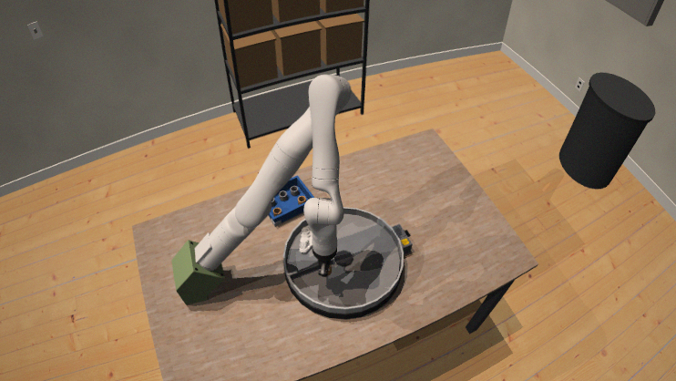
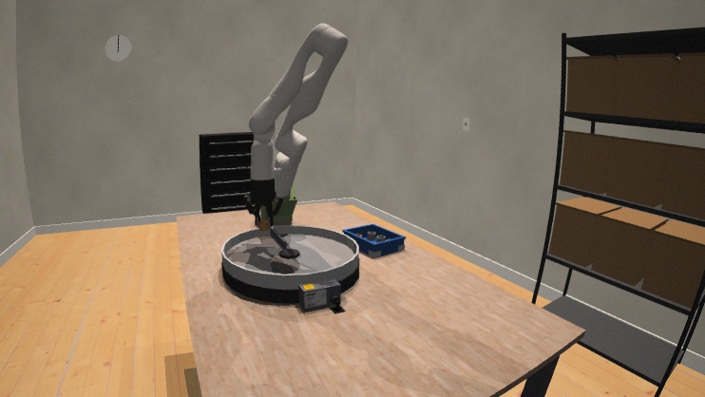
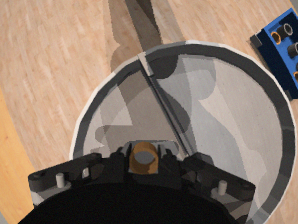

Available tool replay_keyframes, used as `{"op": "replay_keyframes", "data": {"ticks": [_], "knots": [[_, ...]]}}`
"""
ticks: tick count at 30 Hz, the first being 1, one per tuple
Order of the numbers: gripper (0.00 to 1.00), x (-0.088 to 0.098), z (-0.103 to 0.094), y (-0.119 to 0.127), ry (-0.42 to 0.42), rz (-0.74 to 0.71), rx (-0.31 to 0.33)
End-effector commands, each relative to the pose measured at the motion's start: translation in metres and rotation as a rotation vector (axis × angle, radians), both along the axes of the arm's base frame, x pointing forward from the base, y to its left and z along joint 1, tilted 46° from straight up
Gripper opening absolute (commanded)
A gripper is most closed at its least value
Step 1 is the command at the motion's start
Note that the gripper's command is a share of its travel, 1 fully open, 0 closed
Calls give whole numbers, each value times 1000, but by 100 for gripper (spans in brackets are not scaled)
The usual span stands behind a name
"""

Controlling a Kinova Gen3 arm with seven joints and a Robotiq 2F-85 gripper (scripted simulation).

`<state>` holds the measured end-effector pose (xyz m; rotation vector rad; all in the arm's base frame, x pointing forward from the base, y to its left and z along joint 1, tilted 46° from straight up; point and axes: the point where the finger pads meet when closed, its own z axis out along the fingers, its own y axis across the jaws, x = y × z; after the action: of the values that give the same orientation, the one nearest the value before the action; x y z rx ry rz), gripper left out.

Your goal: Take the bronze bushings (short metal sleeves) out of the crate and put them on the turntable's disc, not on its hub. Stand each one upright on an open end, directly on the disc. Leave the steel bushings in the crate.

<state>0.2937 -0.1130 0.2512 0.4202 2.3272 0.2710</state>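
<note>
The arm bends down over the turntable [image 1: 302,279]. Its gripper [image 3: 143,160] pinches a bronze bushing [image 3: 143,156], open end up, above the disc [image 3: 220,143].

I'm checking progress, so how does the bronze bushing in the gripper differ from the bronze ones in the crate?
The held bronze bushing is clamped in the gripper above the turntable's disc; the two bronze bushings in the crate lie loose beside steel bushings. All three show an open end facing up.
</note>
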Motion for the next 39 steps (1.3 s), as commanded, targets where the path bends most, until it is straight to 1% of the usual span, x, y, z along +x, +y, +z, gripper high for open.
{"op": "replay_keyframes", "data": {"ticks": [1, 10, 39], "knots": [[0, -1, -1, -2, 1, -18, 13], [0, -1, -1, -5, 0, -50, 37], [0, -1, -1, -6, 0, -52, 39]]}}
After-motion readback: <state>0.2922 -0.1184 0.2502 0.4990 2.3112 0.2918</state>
